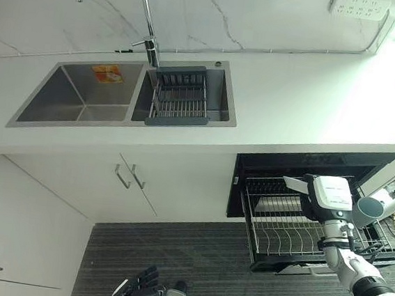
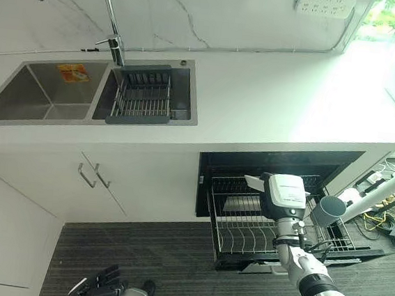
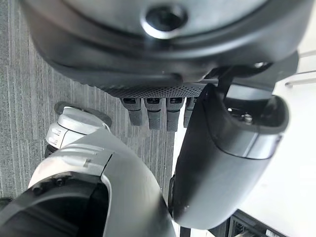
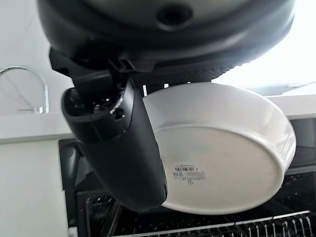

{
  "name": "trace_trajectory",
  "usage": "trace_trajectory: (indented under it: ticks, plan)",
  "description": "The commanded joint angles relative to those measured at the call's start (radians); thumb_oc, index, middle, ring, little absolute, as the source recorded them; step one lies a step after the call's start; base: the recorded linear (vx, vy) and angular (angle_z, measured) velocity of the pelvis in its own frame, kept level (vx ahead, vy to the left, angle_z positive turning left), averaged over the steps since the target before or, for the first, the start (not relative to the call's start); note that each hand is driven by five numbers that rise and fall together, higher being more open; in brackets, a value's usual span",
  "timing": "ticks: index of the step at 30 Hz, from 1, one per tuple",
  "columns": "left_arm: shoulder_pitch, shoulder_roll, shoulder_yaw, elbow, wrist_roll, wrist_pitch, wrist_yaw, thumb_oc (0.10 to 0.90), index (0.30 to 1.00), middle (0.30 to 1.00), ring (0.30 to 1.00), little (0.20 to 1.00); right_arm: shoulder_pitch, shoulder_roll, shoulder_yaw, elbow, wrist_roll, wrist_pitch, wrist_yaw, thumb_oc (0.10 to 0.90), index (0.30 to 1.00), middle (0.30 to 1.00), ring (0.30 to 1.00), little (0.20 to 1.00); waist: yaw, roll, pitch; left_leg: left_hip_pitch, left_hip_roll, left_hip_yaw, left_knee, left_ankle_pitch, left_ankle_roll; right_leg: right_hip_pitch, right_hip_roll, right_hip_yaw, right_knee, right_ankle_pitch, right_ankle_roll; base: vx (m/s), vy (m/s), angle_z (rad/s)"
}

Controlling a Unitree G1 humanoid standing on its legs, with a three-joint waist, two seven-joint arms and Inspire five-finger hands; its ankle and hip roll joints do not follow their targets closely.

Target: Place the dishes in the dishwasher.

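Note:
My right hand (image 4: 118,143) is shut on a white dish (image 4: 222,158), with the thumb pressed across its underside and the fingers hidden behind it. The dish is tilted on edge, and its rim (image 1: 293,184) shows past my wrist, above the back of the dishwasher's pulled-out wire rack (image 1: 280,229). The rack holds rows of upright tines and stands out from the open dark dishwasher (image 1: 308,162) under the counter. My left hand (image 1: 143,288) hangs low over the floor with relaxed fingers (image 3: 148,111) and holds nothing.
A double steel sink (image 1: 83,95) sits in the white counter, with a grey drain basket (image 1: 180,97) in its right basin under the tap (image 1: 138,2). White cabinet doors with handles (image 1: 130,176) stand left of the dishwasher. A grey cylinder on a white pole (image 1: 370,208) is at the rack's right.

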Motion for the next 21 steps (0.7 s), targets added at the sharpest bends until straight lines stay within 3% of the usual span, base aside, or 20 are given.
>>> trace_trajectory:
  ticks: [1, 9, 21]
  plan:
    - [0.073, 0.079, -0.060, -0.041, -0.002, -0.038, 0.014, 0.800, 0.900, 0.900, 0.900, 0.900, -0.163, -0.042, -0.010, -0.019, 0.035, -0.008, -0.038, 0.400, 0.300, 0.300, 0.300, 0.300, 0.038, -0.014, -0.025, -0.016, -0.003, 0.002, 0.098, -0.122, 0.012, 0.039, -0.003, 0.014, -0.019, -0.030, 0.033, 0.00, -0.004, 0.03]
    - [0.072, 0.088, -0.070, -0.053, -0.007, -0.035, 0.026, 0.800, 0.900, 0.900, 0.900, 0.900, -0.197, -0.036, 0.015, 0.064, 0.061, -0.031, 0.071, 0.400, 0.300, 0.300, 0.300, 0.300, 0.051, -0.018, -0.017, -0.017, -0.005, -0.005, 0.098, -0.116, 0.012, 0.048, 0.000, 0.008, -0.019, -0.031, 0.029, 0.00, 0.000, 0.02]
    - [0.070, 0.099, -0.069, -0.084, -0.005, -0.019, 0.037, 0.800, 0.900, 0.900, 0.900, 0.900, -0.255, -0.042, 0.038, 0.107, 0.054, -0.054, 0.138, 0.400, 0.300, 0.300, 0.300, 0.300, 0.068, -0.025, -0.002, -0.019, -0.006, -0.018, 0.098, -0.110, 0.011, 0.053, 0.000, 0.002, -0.019, -0.028, 0.027, 0.00, 0.000, 0.00]
